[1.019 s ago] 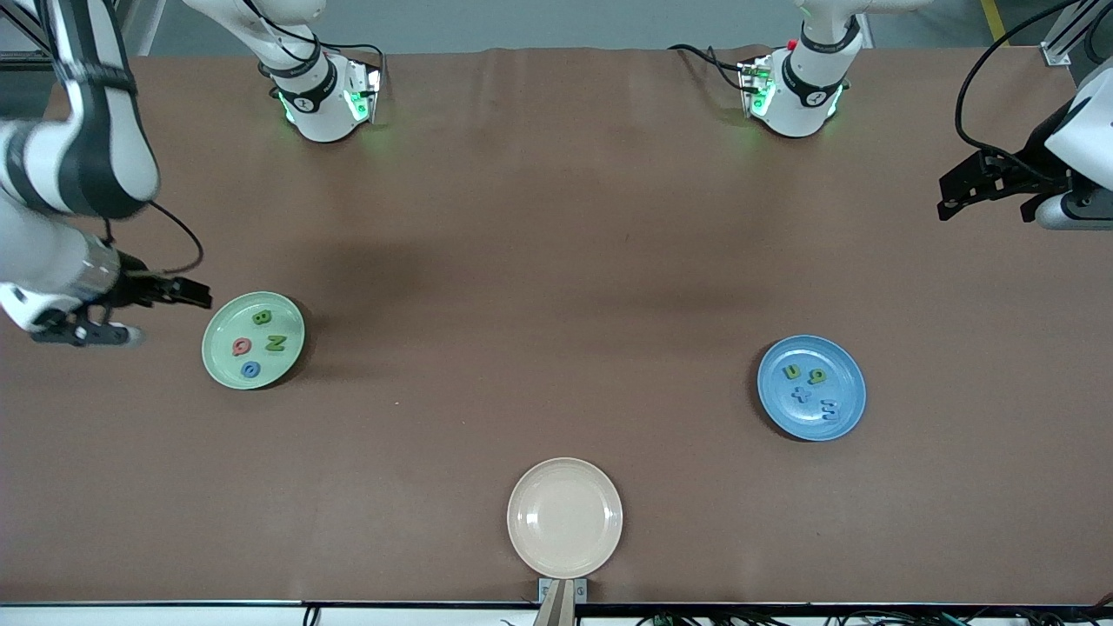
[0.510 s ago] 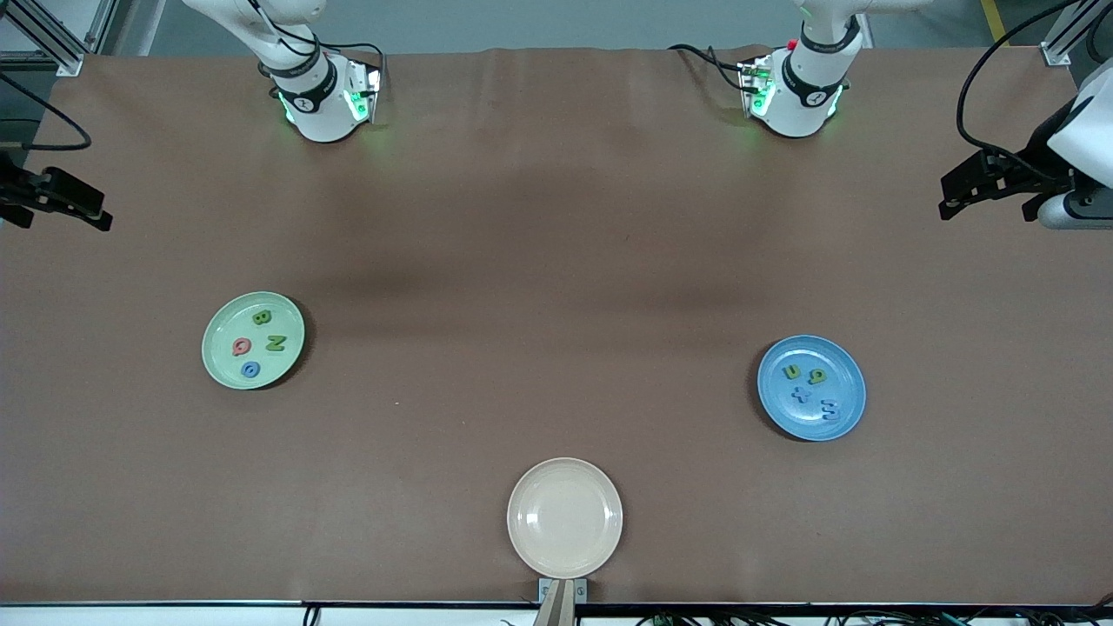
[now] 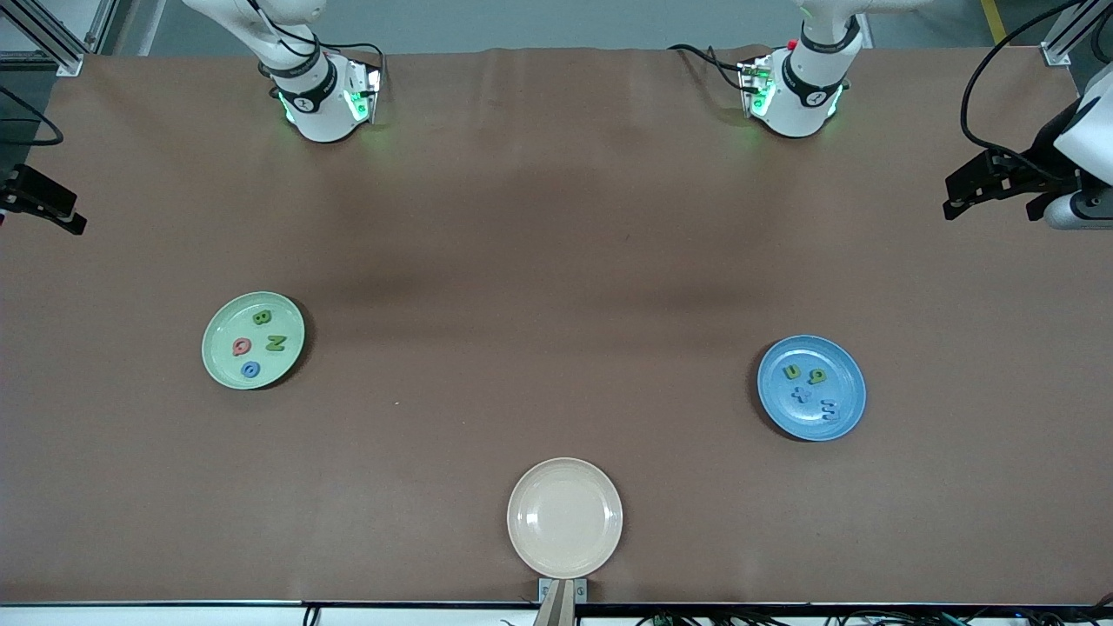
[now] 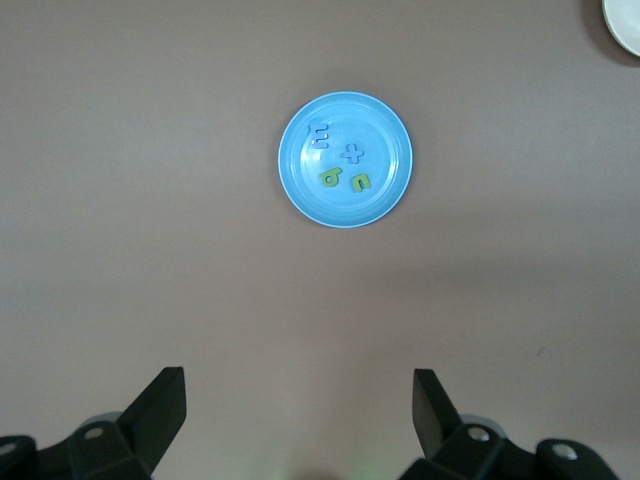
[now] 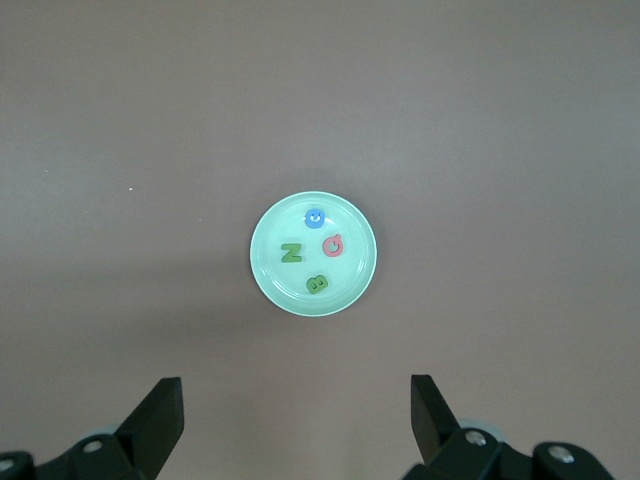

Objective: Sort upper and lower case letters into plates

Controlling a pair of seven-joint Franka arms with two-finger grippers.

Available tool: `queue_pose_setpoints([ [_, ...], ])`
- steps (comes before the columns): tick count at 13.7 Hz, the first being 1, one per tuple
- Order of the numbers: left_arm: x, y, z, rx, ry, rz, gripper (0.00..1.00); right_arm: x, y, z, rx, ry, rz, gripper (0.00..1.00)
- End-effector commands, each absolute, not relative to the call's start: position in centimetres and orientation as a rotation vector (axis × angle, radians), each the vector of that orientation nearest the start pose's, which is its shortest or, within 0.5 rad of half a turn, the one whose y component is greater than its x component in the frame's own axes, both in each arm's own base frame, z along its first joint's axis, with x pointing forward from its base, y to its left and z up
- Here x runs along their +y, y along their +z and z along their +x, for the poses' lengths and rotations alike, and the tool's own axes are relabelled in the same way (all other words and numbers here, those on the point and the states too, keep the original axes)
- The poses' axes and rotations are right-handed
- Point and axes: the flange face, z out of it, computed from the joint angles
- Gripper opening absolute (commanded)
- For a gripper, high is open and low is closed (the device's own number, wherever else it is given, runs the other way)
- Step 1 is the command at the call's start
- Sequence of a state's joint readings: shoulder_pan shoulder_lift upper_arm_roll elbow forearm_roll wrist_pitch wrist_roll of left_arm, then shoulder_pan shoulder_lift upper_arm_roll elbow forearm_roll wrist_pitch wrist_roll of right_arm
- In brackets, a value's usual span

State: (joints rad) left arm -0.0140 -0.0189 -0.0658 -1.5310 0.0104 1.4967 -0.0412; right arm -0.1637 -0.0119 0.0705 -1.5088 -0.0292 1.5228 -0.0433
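The right hand hovers open at the counter's edge. A round glossy pale green plate holds four capitals; a cream-beige plate sits nearest the camera; a blue plate holds what look like four small letters. The left hand hovers open.

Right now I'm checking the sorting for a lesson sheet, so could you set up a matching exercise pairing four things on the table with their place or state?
Column one:
1. red Q
2. blue x
3. cream plate
4. left gripper

Column two:
A. open, holding nothing
B. on the blue plate
C. no letters on it
D. on the pale green plate

Pairs: 1-D, 2-B, 3-C, 4-A
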Motion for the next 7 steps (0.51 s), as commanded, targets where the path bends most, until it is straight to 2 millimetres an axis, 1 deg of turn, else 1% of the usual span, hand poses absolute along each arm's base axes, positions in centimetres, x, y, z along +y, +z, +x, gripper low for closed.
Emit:
queue_pose_setpoints([
  [1, -3.9, 65.2, 53.9, 0.066, 0.017, -3.147, 1.00, -5.2, 65.8, 54.8, 0.097, -0.044, -3.164, 1.00],
  [3, -4.3, 65.4, 54.3, 0.054, 0.005, -3.147, 1.00, -5.1, 65.5, 55.0, 0.092, -0.039, -3.165, 1.00],
  [4, -4.4, 65.4, 54.3, 0.054, 0.006, -3.148, 1.00, -4.2, 65.4, 55.1, 0.066, -0.037, -3.170, 1.00],
  [7, -4.1, 65.6, 54.3, 0.054, 0.001, -3.148, 1.00, -3.7, 65.3, 55.3, 0.051, -0.039, -3.173, 1.00],
])
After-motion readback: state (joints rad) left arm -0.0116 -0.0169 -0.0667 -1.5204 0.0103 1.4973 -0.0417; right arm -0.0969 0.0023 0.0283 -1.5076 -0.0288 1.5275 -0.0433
